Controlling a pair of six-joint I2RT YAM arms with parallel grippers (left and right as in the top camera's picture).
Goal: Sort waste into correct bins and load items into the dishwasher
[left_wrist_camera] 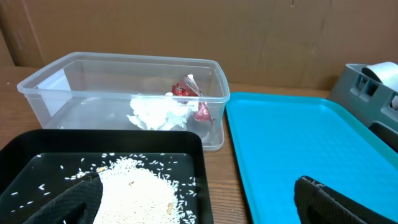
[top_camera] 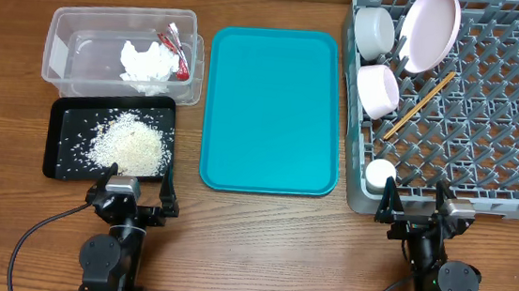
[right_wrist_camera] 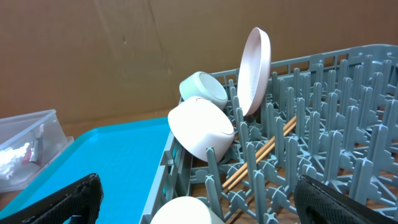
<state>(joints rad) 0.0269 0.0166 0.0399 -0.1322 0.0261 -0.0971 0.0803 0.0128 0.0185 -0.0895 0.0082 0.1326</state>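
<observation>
Rice grains (top_camera: 129, 145) lie heaped and scattered in the shallow black tray (top_camera: 60, 161), which sits just left of the teal tray (top_camera: 274, 109) at its near end. Nearer than the teal tray on that side, the left gripper (top_camera: 138, 187) hangs over the black tray's near edge, its fingers spread wide with nothing between them. Right of the teal tray, the right gripper (top_camera: 414, 201) stands at the near wall of the grey dish rack (top_camera: 509, 200), equally released and empty. The rack lies just right of the teal tray. In its near corner next to the teal tray sits a small white cup (top_camera: 380, 173). Farther back, two wooden chopsticks (top_camera: 419, 105) lie slanted across the pegs, with a white bowl (top_camera: 378, 88) tipped on its side beside them. Beyond that, a second bowl (top_camera: 375, 30) and a round plate (top_camera: 429, 28) lean on edge near the rack's far corner. Left of the teal tray's far end, beyond the black tray, the clear tub (top_camera: 60, 53) holds crumpled white tissue (top_camera: 147, 63) and a red-and-white wrapper (top_camera: 178, 49) touching it.
</observation>
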